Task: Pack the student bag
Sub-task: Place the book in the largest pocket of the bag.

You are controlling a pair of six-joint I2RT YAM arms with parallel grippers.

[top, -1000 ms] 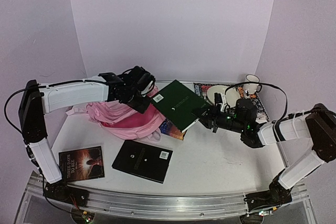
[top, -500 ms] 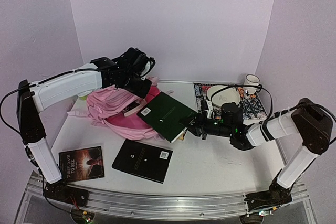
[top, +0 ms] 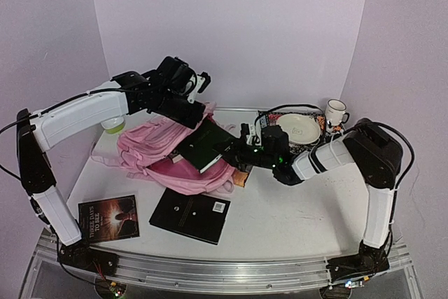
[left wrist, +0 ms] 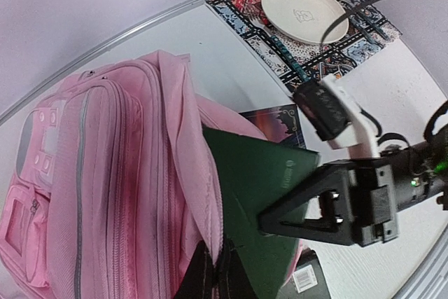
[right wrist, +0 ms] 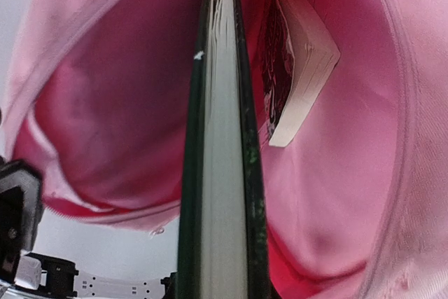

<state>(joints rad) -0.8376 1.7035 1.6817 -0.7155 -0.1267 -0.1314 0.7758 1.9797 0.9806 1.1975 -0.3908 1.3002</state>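
1. Raised since a second before, the left end effector [left wrist: 215, 274], pinched shut on the rim of the large soft pink fabric student bag [top: 150, 146], held its mouth open.
2. That bag lay left of centre on the white surface [top: 294, 208].
3. The right end effector [top: 236, 148], clamped on a dark green hardcover book [right wrist: 220, 173], fed it inside.

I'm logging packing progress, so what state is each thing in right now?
student bag: mouth held open, rim lifted.
left gripper: shut on the student bag's rim.
green book: closed, partly inside the student bag.
right gripper: shut on the green book.
paperback: already inside the student bag.
black book: closed, flat on the table.
mug: upright.
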